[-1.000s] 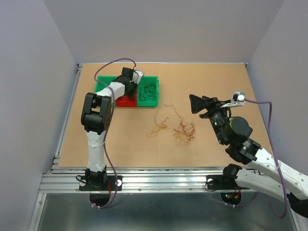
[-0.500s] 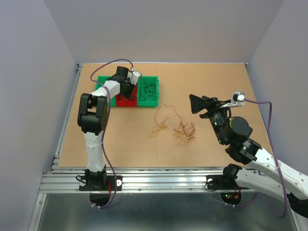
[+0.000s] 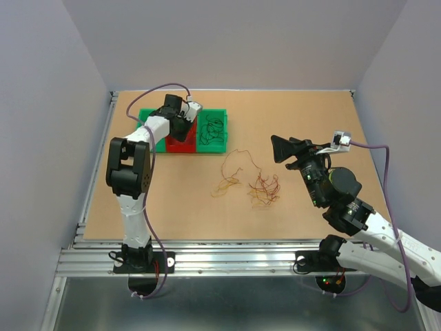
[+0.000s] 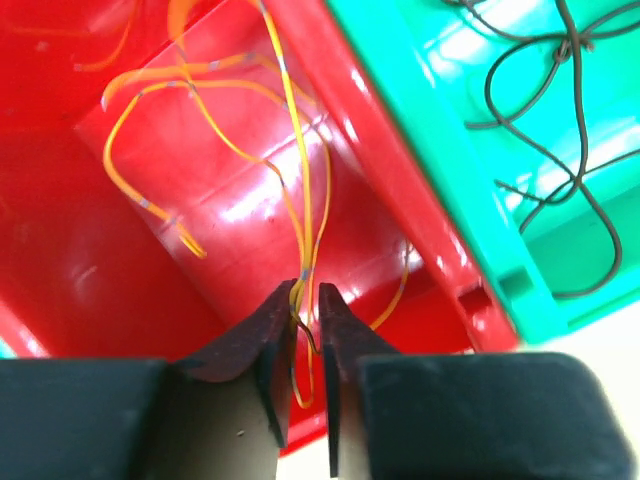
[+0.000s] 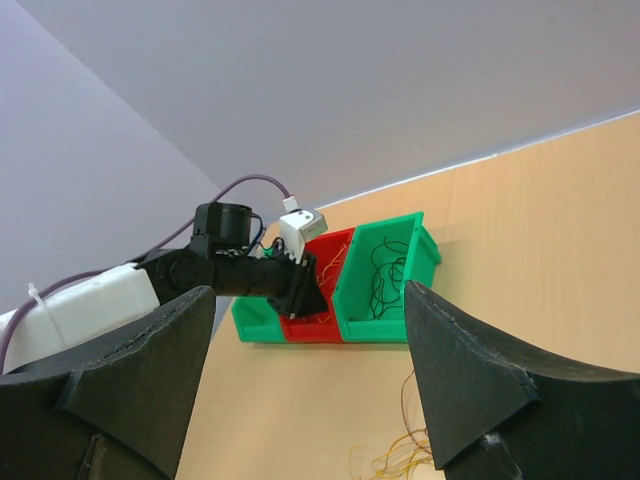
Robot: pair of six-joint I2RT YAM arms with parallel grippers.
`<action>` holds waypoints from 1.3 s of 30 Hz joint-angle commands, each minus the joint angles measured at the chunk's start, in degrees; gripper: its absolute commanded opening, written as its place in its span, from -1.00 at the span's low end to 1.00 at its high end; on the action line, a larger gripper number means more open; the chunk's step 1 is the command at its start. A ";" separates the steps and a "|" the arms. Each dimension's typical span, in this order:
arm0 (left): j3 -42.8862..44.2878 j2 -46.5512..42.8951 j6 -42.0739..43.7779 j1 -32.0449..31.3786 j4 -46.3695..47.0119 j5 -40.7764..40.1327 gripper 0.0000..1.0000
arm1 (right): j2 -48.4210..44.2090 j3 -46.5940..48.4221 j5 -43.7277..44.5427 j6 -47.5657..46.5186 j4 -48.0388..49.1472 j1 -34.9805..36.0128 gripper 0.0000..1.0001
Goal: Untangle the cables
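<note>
Tan tabletop, left arm stretched to red bin, jaws ajar around yellow cable, right jaws spread.

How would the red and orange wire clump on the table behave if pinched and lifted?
Probably floppy: the wire clump lies in loose curls flat on the table, and the yellow wire in the red bin sags in slack loops. Likely very light, being thread-thin. Its strands look interlaced, so lifting one would probably drag others along.

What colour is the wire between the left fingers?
Orange-yellow wire, clearest in the left wrist view.
</note>
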 commanded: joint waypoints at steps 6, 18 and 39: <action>-8.25 -13.11 1.11 0.43 8.16 -1.15 0.09 | -0.19 0.28 -0.20 -0.63 0.56 0.02 0.63; -8.70 -13.56 0.84 0.43 10.54 -2.82 0.00 | 0.34 0.54 -0.29 -0.72 0.30 -0.07 0.63; -1.06 -3.02 1.11 0.43 12.65 -1.67 -0.57 | 0.78 0.81 -0.38 -0.63 0.21 -0.07 0.63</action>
